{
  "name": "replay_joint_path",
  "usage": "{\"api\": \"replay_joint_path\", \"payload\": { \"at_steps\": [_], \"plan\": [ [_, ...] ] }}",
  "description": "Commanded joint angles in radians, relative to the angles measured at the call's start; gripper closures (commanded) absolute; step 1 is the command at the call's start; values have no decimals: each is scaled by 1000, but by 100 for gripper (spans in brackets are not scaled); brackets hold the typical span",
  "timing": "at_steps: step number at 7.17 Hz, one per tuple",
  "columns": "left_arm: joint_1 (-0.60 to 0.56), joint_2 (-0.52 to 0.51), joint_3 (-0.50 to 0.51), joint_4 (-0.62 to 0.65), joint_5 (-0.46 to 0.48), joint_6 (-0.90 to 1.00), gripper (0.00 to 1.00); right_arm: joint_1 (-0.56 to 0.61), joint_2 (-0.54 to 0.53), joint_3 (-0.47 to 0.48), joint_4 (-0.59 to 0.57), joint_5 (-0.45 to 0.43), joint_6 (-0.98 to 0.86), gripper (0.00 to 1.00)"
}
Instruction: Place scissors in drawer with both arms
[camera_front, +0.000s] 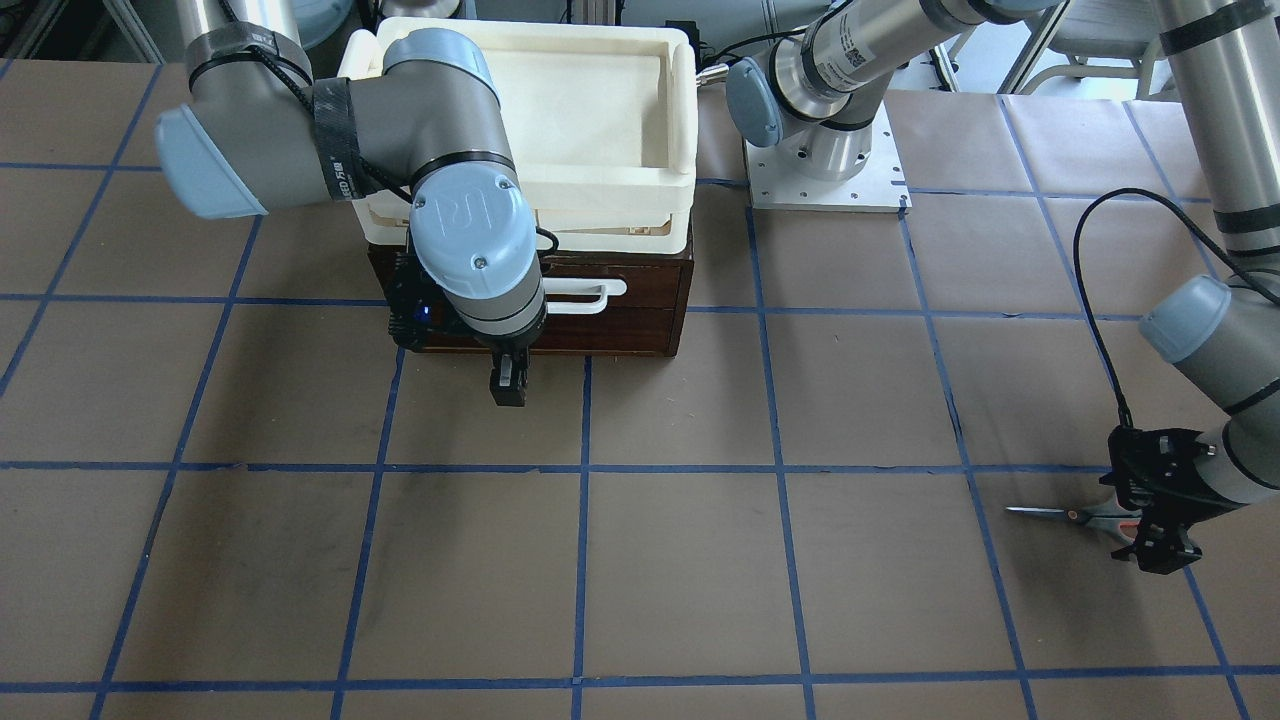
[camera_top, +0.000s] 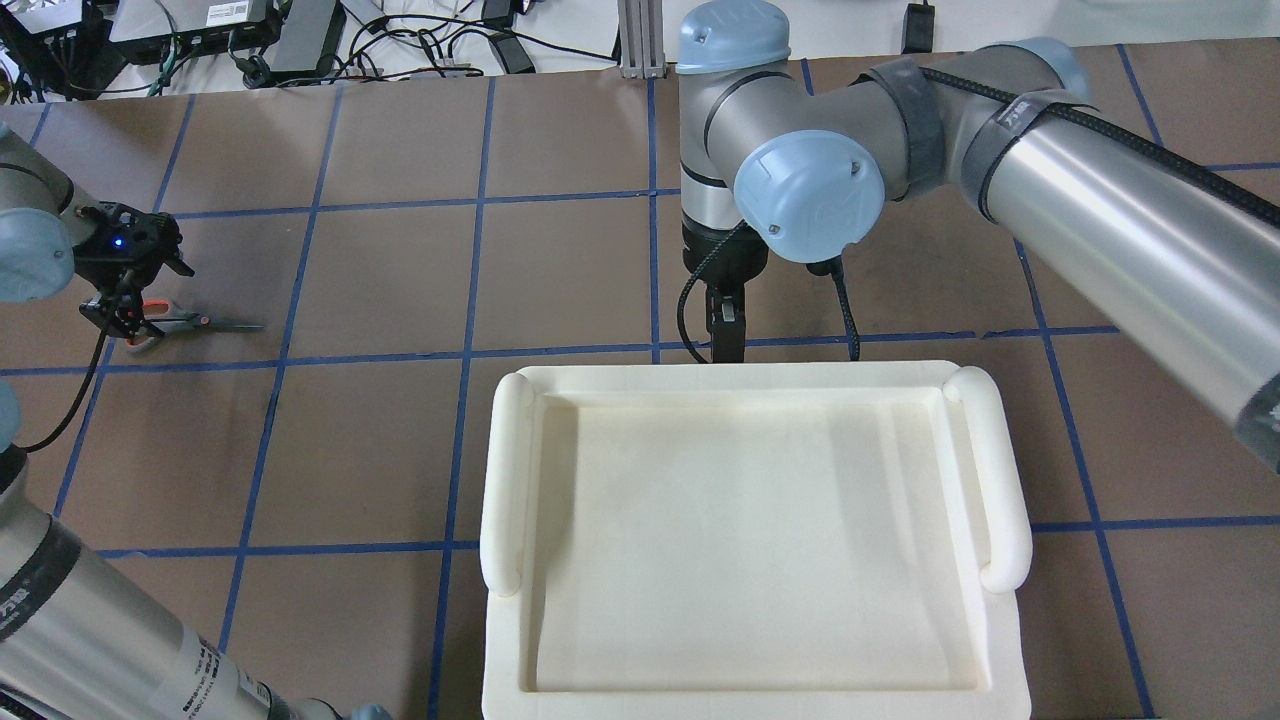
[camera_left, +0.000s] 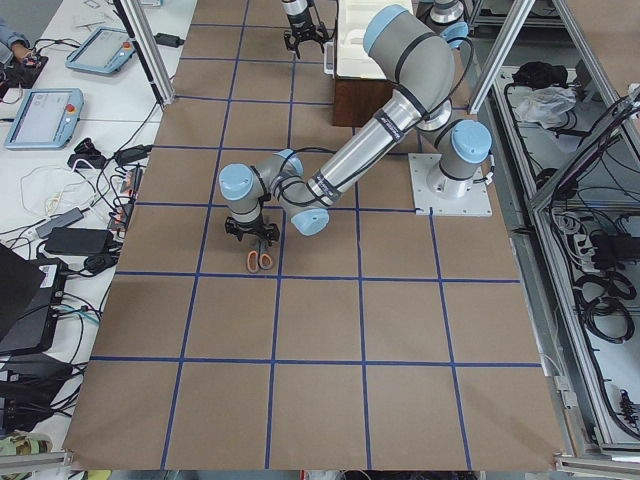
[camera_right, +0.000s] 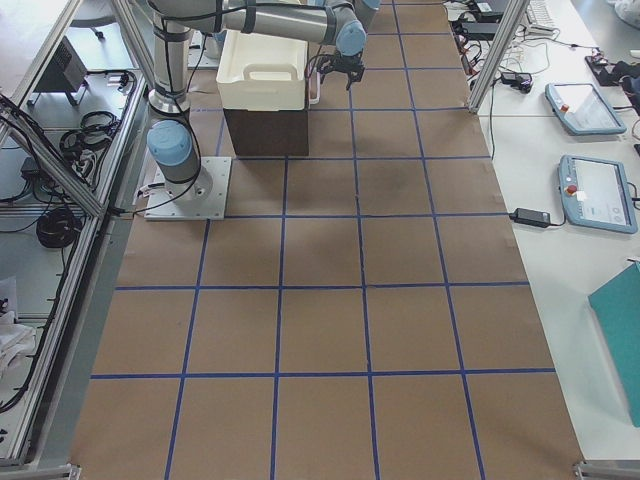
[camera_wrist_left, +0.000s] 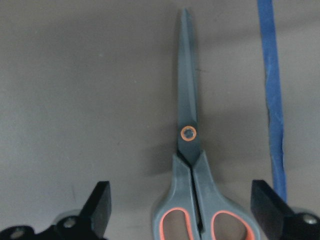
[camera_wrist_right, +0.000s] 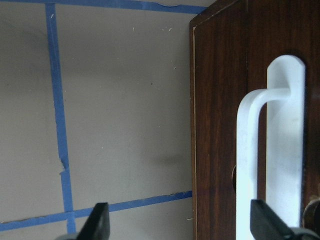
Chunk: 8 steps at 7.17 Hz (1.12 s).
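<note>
The scissors (camera_front: 1070, 515) lie flat on the brown table, blades closed; they also show in the overhead view (camera_top: 195, 322). My left gripper (camera_front: 1155, 535) is open, low over the grey, orange-lined handles. In the left wrist view the scissors (camera_wrist_left: 192, 165) lie between my spread fingers (camera_wrist_left: 100, 202), untouched. The dark-brown drawer (camera_front: 640, 320) is closed, with its white bar handle (camera_front: 590, 293) facing out. My right gripper (camera_front: 507, 385) is open just in front of it; in the right wrist view the handle (camera_wrist_right: 272, 150) lies inside the right finger (camera_wrist_right: 265, 220).
A cream-white tray (camera_front: 680, 100) sits on top of the drawer cabinet and hides it in the overhead view (camera_top: 500, 480). The left arm's base plate (camera_front: 825, 170) stands beside the cabinet. Blue tape lines grid the table.
</note>
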Motion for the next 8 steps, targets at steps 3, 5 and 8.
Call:
{"api": "replay_joint_path", "payload": {
  "at_steps": [3, 5, 8],
  "plan": [
    [3, -9, -23, 19, 0, 22, 1, 0, 14, 0, 29, 2, 38, 0],
    [5, -14, -27, 25, 3, 21, 1, 0, 16, -2, 48, 2, 49, 0],
    [18, -21, -38, 25, 4, 22, 1, 0, 16, -5, 48, 31, 59, 0]
  ]
}}
